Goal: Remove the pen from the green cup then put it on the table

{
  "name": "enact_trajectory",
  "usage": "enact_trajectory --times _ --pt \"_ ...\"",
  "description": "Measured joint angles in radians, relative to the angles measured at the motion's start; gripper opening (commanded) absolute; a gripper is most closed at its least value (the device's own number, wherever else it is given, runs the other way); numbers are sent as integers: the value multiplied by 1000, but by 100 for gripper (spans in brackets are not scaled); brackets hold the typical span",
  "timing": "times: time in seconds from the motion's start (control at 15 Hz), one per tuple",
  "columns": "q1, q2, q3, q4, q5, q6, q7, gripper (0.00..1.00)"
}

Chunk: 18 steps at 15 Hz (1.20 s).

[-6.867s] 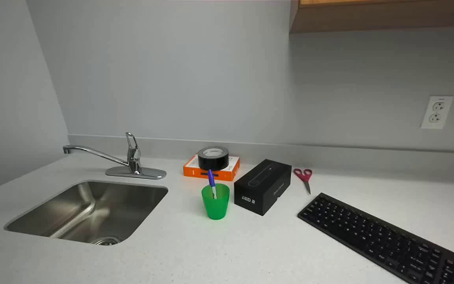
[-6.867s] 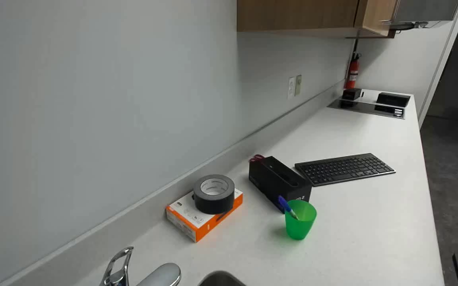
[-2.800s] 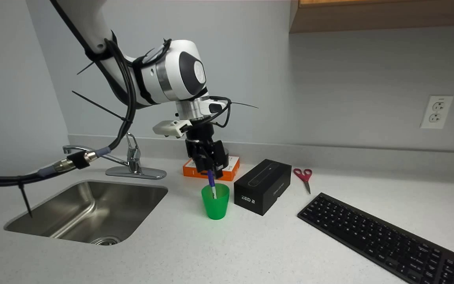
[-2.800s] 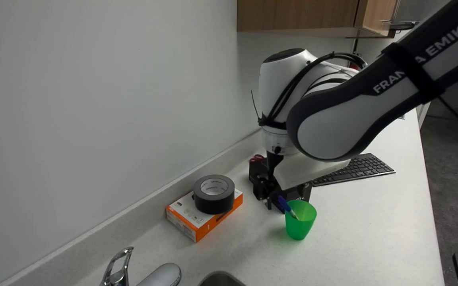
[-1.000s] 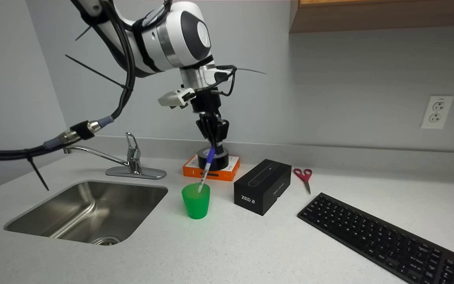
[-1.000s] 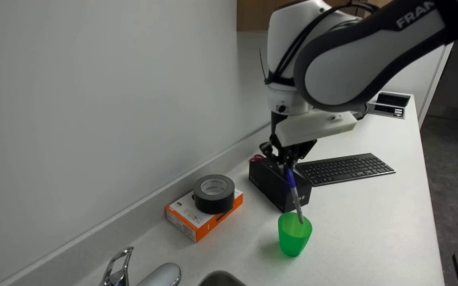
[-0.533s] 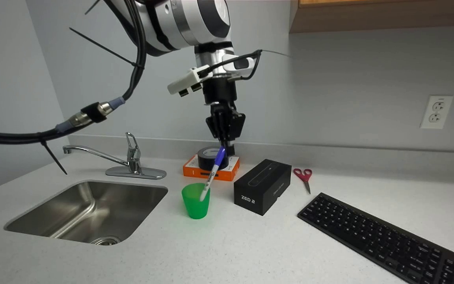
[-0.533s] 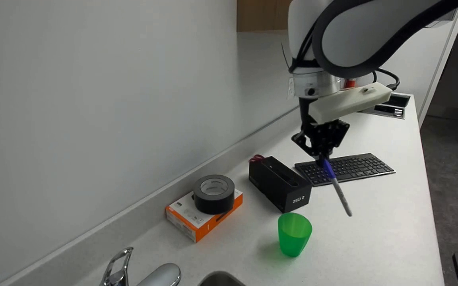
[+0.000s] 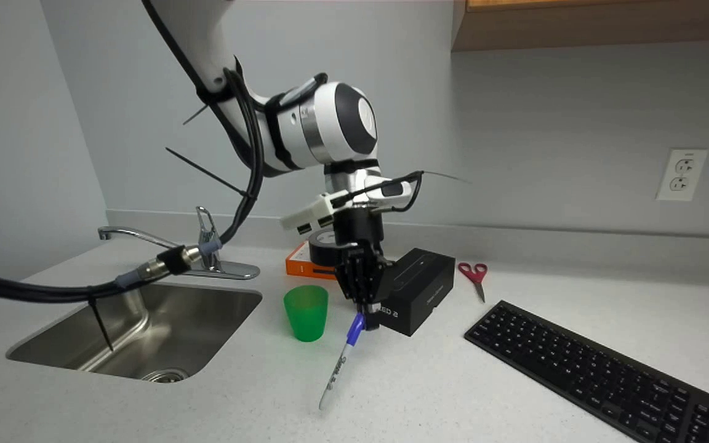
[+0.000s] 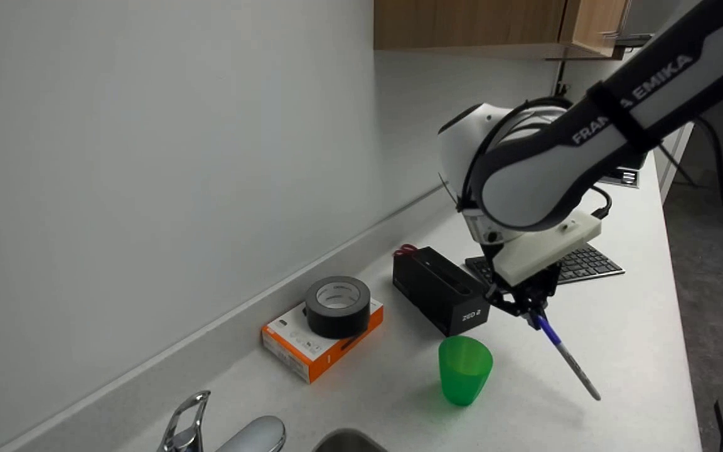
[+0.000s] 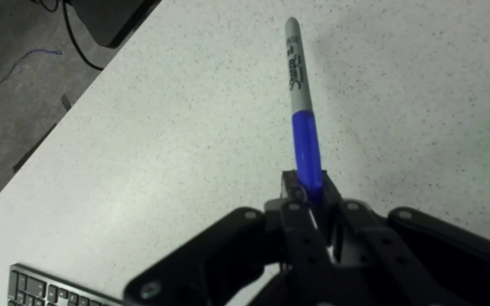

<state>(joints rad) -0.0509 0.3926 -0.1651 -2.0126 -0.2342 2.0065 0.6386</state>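
While black jaws pinch the slim, grey-and-blue pen (image 11: pixel 302 106) by its blue end, it slants over the speckled off-white counter (image 9: pixel 428 381), outside the tapered green plastic cup (image 9: pixel 306 315); pressing its tip down could twist it loose.

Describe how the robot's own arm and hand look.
The arm is white with dark panels and rounded joints, white FRANKA EMIKA lettering partly under a black strap, and black cables. The hand is black, with jointed, bar-like linkages.
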Motion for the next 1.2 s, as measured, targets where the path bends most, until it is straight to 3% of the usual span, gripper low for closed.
enact_trajectory --times 0.2,0.27,0.4,0.87,1.2 --pt "8 78 -10 3 -13 69 18 3" --pt "12 95 -14 4 -13 85 20 36" --pt "19 118 -22 8 -13 104 25 44" --pt "37 129 -41 25 -13 115 32 98" --pt "40 129 -42 36 -13 115 34 100"
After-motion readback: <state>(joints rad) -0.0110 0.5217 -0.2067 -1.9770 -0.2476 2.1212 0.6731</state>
